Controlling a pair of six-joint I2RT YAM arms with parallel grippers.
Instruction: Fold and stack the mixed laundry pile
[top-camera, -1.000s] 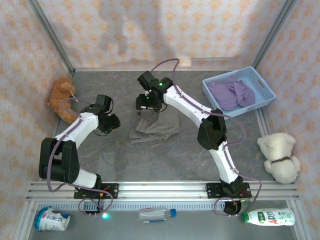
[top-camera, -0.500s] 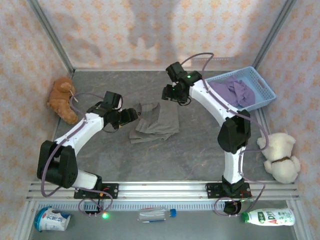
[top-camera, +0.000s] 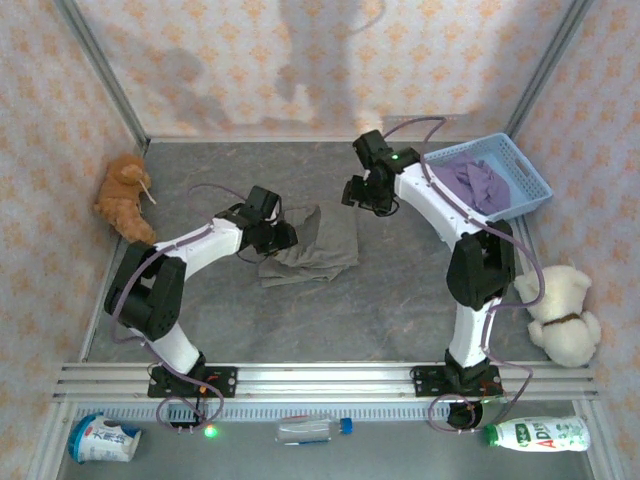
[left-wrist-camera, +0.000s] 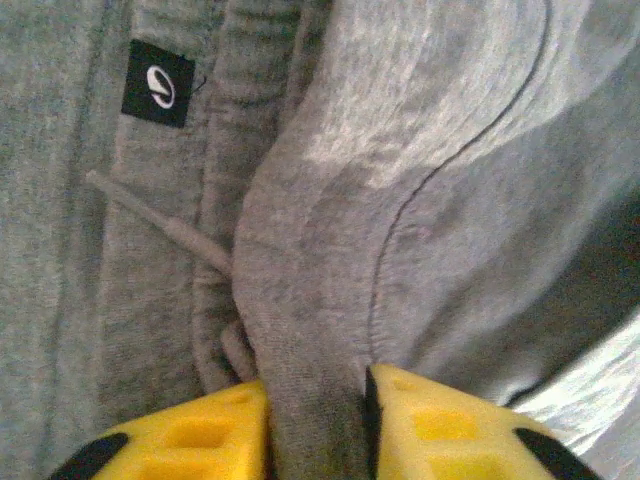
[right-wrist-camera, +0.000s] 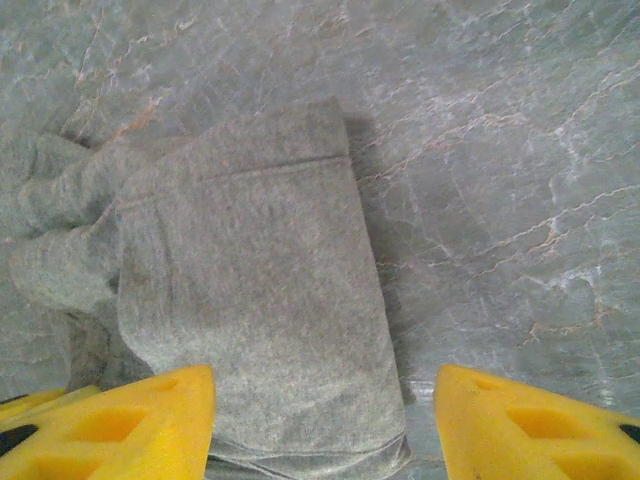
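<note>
The left claw (left-wrist-camera: 318, 430) is nearly closed, its yellow fingers (left-wrist-camera: 190, 435) pinching a raised fold of the grey-brown trousers (top-camera: 318, 248). Just beside the pinch lie a drawstring (left-wrist-camera: 160, 225) and a small black label (left-wrist-camera: 158, 85), so the waistband end faces this claw. The trousers lie folded on the grey marbled surface (top-camera: 400, 300) near its middle, a rough rectangle with its longer side running left to right and the left edge lifted.

The right claw (right-wrist-camera: 325, 425) is wide open and holds nothing. It hangs above the trousers' far right corner.

Further right, the lavender shirt (top-camera: 470, 185) lies crumpled in a blue basket (top-camera: 525, 160). An orange plush toy (top-camera: 125, 198) sits at the left wall and a cream plush toy (top-camera: 560, 310) at the right edge.
</note>
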